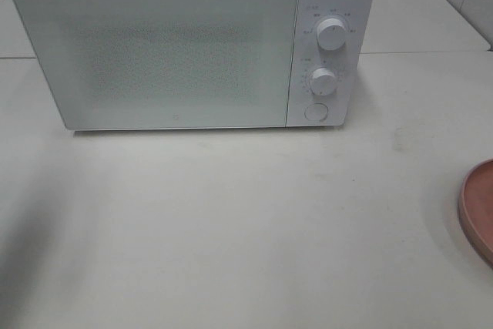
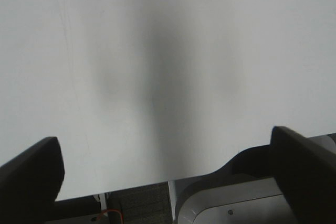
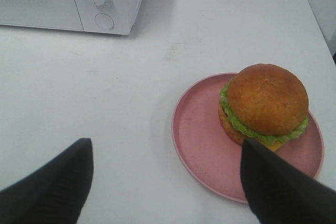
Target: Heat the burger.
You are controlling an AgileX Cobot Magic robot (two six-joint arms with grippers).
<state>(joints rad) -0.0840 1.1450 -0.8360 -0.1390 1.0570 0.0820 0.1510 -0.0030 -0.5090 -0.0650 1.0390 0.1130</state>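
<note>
The small round burger with golden-brown domed bun and green lettuce edge sits on the flat pink round plate, toward one side of it. The plate rests on the white table, well apart from the white microwave, whose door is closed. The right gripper hovers near the plate, jaws wide and empty. The left gripper is likewise spread wide over bare tabletop.

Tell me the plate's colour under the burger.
Pink; the plate under the burger shows best in the right wrist view.
</note>
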